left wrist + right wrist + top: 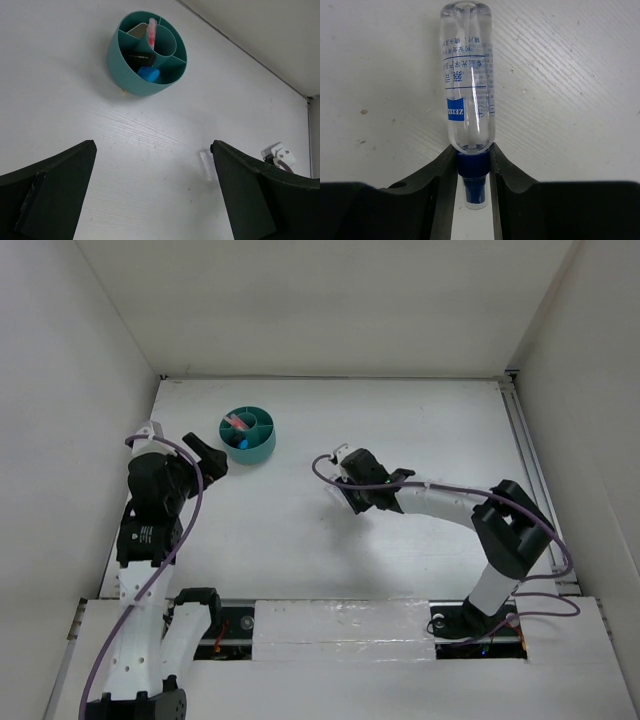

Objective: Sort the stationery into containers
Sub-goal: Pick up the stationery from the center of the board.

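The round teal tub (248,435) stands at the far left and also shows in the left wrist view (135,75). It holds an upright pink pen (151,32), a blue piece (148,74) and a black item (142,59). My left gripper (207,457) is open and empty just left of the tub, its jaws wide apart (152,150). My right gripper (348,490) is at mid-table, shut on the blue collar of a clear-blue tube (468,75) that points away from it, low over the table. The tube also shows faintly in the left wrist view (206,162).
White walls close in the table on the left, the far side and the right. A metal rail (527,455) runs along the right edge. A tiny tan speck (123,91) lies at the foot of the tub.
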### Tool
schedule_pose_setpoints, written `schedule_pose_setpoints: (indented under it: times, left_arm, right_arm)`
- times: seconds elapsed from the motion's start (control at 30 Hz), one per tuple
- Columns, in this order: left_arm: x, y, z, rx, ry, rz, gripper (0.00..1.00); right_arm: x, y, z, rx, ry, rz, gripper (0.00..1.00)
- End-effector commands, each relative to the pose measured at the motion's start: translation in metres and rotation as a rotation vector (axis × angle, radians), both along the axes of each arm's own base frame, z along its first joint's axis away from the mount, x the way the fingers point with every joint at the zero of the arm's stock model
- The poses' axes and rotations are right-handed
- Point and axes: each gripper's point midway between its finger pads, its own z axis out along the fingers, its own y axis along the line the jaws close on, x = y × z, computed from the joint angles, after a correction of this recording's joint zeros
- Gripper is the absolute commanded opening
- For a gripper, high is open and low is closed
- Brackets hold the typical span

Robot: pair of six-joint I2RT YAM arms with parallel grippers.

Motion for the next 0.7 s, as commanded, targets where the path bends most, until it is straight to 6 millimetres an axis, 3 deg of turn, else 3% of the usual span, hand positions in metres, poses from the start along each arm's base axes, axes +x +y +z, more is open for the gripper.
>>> schedule_pose_setpoints:
  times: [0.0, 0.1, 0.33, 0.47, 0.53, 0.63, 0.67]
  left_arm:
    - [0.008, -0.01, 0.003, 0.005, -0.032, -0.071, 1.0]
    - [0.008, -0.015, -0.004, -0.005, -0.012, -0.094, 1.0]
    - [0.012, -0.039, -0.006, -0.032, -0.018, -0.248, 1.0]
    - [0.01, -0.056, -0.008, -0.055, -0.028, -0.356, 1.0]
    - [0.007, -0.062, -0.001, -0.064, -0.054, -0.392, 1.0]
    - [0.004, -0.065, -0.001, -0.069, -0.064, -0.413, 1.0]
    - [0.002, -0.067, 0.001, -0.072, -0.074, -0.424, 1.0]
  right_arm:
    - [-0.001, 0.007, 0.051, -0.014, -0.067, 0.101, 0.0]
    - [-0.006, 0.02, 0.082, 0.053, -0.105, 0.166, 0.0]
    - [-0.03, 0.057, 0.127, 0.125, -0.138, 0.365, 0.0]
    - [-0.041, 0.084, 0.139, 0.157, -0.121, 0.502, 0.0]
    - [-0.057, 0.106, 0.155, 0.21, -0.12, 0.611, 0.0]
    - [-0.073, 0.118, 0.154, 0.17, -0.102, 0.731, 0.0]
    - [-0.073, 0.124, 0.164, 0.175, -0.122, 0.75, 0.0]
